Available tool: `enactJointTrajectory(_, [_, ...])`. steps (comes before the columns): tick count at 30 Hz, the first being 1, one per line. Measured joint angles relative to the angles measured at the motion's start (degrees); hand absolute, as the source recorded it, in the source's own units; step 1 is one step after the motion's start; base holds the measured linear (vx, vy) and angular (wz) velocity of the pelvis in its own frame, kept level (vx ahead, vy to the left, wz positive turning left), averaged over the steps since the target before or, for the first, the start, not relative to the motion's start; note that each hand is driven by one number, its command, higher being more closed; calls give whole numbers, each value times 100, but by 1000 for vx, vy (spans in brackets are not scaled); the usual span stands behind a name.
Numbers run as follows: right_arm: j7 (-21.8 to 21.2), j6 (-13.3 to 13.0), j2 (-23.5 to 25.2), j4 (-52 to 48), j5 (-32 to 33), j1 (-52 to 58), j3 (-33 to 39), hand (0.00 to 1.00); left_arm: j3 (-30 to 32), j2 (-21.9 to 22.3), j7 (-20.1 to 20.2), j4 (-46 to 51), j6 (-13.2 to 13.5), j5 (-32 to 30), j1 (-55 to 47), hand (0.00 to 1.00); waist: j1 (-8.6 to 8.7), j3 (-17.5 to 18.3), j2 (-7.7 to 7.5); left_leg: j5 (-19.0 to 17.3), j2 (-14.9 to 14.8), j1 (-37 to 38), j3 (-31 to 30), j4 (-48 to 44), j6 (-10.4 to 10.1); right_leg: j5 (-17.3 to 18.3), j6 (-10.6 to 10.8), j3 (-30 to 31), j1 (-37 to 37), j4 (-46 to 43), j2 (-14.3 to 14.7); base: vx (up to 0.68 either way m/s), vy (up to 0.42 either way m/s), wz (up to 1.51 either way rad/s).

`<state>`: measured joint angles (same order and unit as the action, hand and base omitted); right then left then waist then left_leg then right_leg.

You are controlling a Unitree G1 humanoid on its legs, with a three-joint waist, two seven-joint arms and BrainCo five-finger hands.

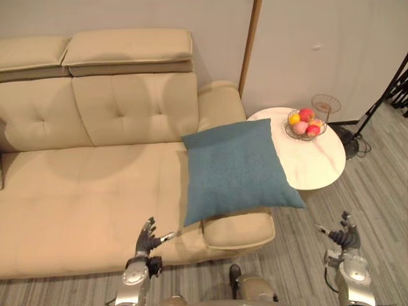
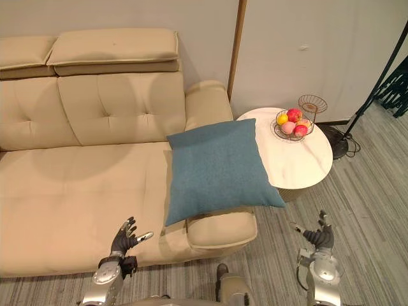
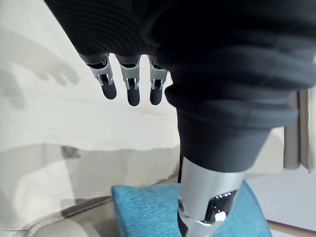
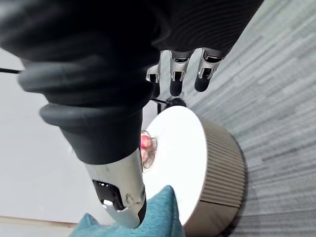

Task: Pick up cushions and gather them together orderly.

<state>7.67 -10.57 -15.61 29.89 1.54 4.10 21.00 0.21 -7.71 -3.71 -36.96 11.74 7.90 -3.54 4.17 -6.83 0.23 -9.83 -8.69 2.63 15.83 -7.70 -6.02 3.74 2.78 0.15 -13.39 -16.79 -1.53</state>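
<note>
A blue cushion (image 1: 237, 167) lies tilted over the right end of the beige sofa (image 1: 89, 185), resting on the armrest (image 1: 237, 229) and overhanging the round table. The same cushion (image 3: 148, 212) shows past my left hand in its wrist view. My left hand (image 1: 148, 240) hovers open over the sofa's front edge, left of the cushion and apart from it. My right hand (image 1: 343, 237) is open above the floor, right of the sofa and below the table, holding nothing. The cushion's corner (image 4: 153, 217) shows in the right wrist view.
A round white side table (image 1: 313, 159) stands right of the sofa, carrying a wire bowl of fruit (image 1: 305, 123) and a small wire basket (image 1: 326, 103). A black stand's base (image 1: 354, 143) sits on the grey plank floor behind it. A wall runs behind the sofa.
</note>
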Motion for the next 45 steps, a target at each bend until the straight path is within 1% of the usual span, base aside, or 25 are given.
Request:
enactJointTrajectory(2, [3, -2, -67, 4, -50, -128, -42, 0, -41, -3, -12, 43, 0, 46, 183, 0, -2, -7, 10, 78, 102, -137, 2, 91, 36, -1, 0, 13, -83, 100, -82, 7, 52, 4])
enactJointTrajectory(3, [13, -1, -117, 22, -86, -279, -83, 0, -93, -47, -16, 43, 1, 53, 351, 0, 4, -19, 14, 152, 190, -244, -2, 154, 58, -4, 1, 19, -246, 111, -160, -20, 42, 7])
enactJointTrajectory(5, [40, 14, -276, 90, -114, -691, -296, 0, -203, -99, -37, 28, 2, 139, 676, 0, 19, -132, 43, 211, 267, -510, 7, 174, 116, -141, 4, 76, -515, 143, -188, -64, 44, -2])
enactJointTrajectory(7, [108, 21, -511, 450, -93, -1520, -780, 0, -315, -179, -81, -198, 13, 270, 1336, 0, -3, -358, 60, 299, 315, -905, 46, 131, 174, -436, 8, 136, -821, 335, -257, -98, 58, -7])
enactJointTrajectory(8, [108, 21, -511, 450, -93, -1520, -780, 0, -315, -179, -81, -198, 13, 270, 1336, 0, -3, -358, 60, 299, 315, -905, 46, 131, 174, -436, 8, 136, -821, 335, -257, -100, 26, 0])
enactJointTrajectory(9, [107, 25, -566, 680, -43, -2032, -1040, 0, -429, -183, -152, -456, 13, 353, 1826, 0, -4, -505, 50, 329, 342, -1175, 43, 39, 218, -596, 4, 156, -1008, 433, -291, -111, 27, 4])
enactJointTrajectory(12, [159, 89, -590, 1204, 159, -3236, -1397, 0, -587, -167, -215, -922, 16, 606, 2992, 0, 17, -972, 45, 340, 377, -1742, 24, -304, 235, -933, 22, 189, -1304, 677, -371, -184, 46, 5])
enactJointTrajectory(13, [242, 130, -626, 1458, 307, -3682, -1514, 0, -652, -175, -295, -1150, 17, 743, 3452, 0, 27, -1095, 28, 340, 384, -1957, 17, -425, 236, -1057, 35, 206, -1414, 782, -392, -139, 23, 4])
enactJointTrajectory(15, [299, 222, -636, 1709, 417, -4279, -1662, 0, -700, -182, -370, -1396, 24, 861, 4016, 0, 43, -1252, 6, 351, 386, -2241, 6, -566, 253, -1205, 46, 231, -1554, 928, -414, -171, 4, 3])
enactJointTrajectory(16, [382, 233, -641, 1835, 521, -4728, -1774, 0, -724, -170, -425, -1584, 24, 964, 4439, 0, 88, -1406, 2, 361, 381, -2409, -3, -677, 269, -1322, 54, 255, -1627, 1043, -417, -191, -25, -1])
enactJointTrajectory(17, [452, 248, -638, 1928, 571, -5199, -1955, 100, -751, -159, -480, -1787, 24, 1054, 4873, 100, 142, -1562, -3, 363, 376, -2559, -4, -773, 273, -1427, 40, 295, -1711, 1113, -416, -151, -34, -4])
enactJointTrajectory(19, [496, 270, -639, 1941, 622, -5667, -2124, 100, -765, -101, -550, -2012, 16, 1169, 5386, 100, 179, -1705, 6, 363, 357, -2755, 9, -881, 275, -1527, 45, 333, -1836, 1172, -405, -139, -52, -7])
enactJointTrajectory(22, [563, 277, -600, 2067, 717, -6176, -2368, 100, -921, -15, -726, -2176, 9, 1296, 5898, 100, 176, -1738, 10, 362, 282, -3033, 8, -981, 277, -1614, 19, 350, -2033, 1236, -347, -97, -75, -2])
enactJointTrajectory(26, [613, 233, -580, 2012, 766, -6271, -2518, 100, -922, -70, -904, -2128, 21, 1362, 5981, 100, 111, -1738, 10, 343, 142, -3100, 96, -1040, 243, -1636, -13, 375, -2099, 1236, -239, -15, -88, -7])
enactJointTrajectory(29, [616, 202, -572, 1384, 952, -6097, -2791, 100, -928, -191, -936, -1822, 19, 1451, 5980, 100, 119, -1738, 10, 336, 91, -3088, 200, -1042, 233, -1637, -15, 448, -2136, 1236, -188, 26, -69, -15])
enactJointTrajectory(31, [618, 139, -577, 608, 991, -5688, -2994, 100, -947, -322, -1043, -1494, 16, 1508, 5972, 100, 116, -1737, 8, 341, 70, -3026, 260, -1033, 238, -1639, -18, 476, -2134, 1235, -166, 42, -41, -14])
enactJointTrajectory(33, [618, 67, -578, 253, 999, -5407, -3123, 100, -1019, -442, -1089, -1284, 10, 1507, 5914, 100, 119, -1737, 9, 346, 71, -2963, 280, -1003, 244, -1639, -18, 481, -2094, 1234, -161, 66, -43, -8])
enactJointTrajectory(36, [616, 14, -571, -312, 1016, -4608, -3331, 100, -1051, -572, -1151, -557, 15, 1499, 5309, 100, 118, -1734, 10, 346, 89, -2596, 296, -815, 242, -1636, -15, 459, -1818, 1234, -151, 76, -24, -3])
enactJointTrajectory(37, [613, 0, -571, -665, 1018, -4113, -3426, 100, -1063, -600, -1152, -140, 28, 1494, 4868, 100, 137, -1733, 10, 334, 96, -2385, 256, -754, 225, -1603, 24, 438, -1612, 1235, -150, 96, -4, 6])
enactJointTrajectory(39, [597, -8, -562, -1040, 1017, -3599, -3470, 100, -1088, -598, -1152, 220, 37, 1464, 4426, 100, 141, -1727, 12, 334, 114, -2169, 210, -672, 225, -1590, 36, 418, -1404, 1235, -153, 65, 2, 10])
enactJointTrajectory(41, [509, -12, -505, -1793, 1016, -2775, -3495, 100, -1090, -593, -1151, 942, 63, 1383, 3598, 100, 140, -1719, 7, 335, 155, -1821, 137, -561, 227, -1571, 42, 324, -1025, 1321, -180, 48, 2, 14])
enactJointTrajectory(42, [459, -14, -468, -1949, 1015, -2615, -3496, 100, -1090, -592, -1150, 1086, 76, 1378, 3394, 100, 134, -1711, 11, 335, 165, -1725, 134, -522, 228, -1568, 40, 317, -935, 1345, -184, 31, 3, 7])
enactJointTrajectory(43, [332, -26, -334, -2338, 1015, -2170, -3516, 100, -1085, -592, -1150, 1473, 111, 1369, 2772, 100, 131, -1578, 7, 332, 178, -1555, 135, -459, 229, -1564, 40, 307, -756, 1428, -186, 0, 0, 0])
enactJointTrajectory(44, [269, -39, -243, -2539, 1027, -1905, -3547, 100, -1083, -591, -1147, 1707, 115, 1369, 2367, 100, 128, -1415, 13, 333, 189, -1514, 131, -422, 229, -1564, 40, 303, -689, 1495, -197, 30, -4, 3])
enactJointTrajectory(45, [197, -42, -189, -2646, 1035, -1753, -3557, 100, -1081, -590, -1145, 1836, 119, 1369, 2124, 100, 120, -1339, 12, 332, 192, -1463, 126, -414, 228, -1564, 40, 301, -616, 1539, -201, 53, -14, 5])
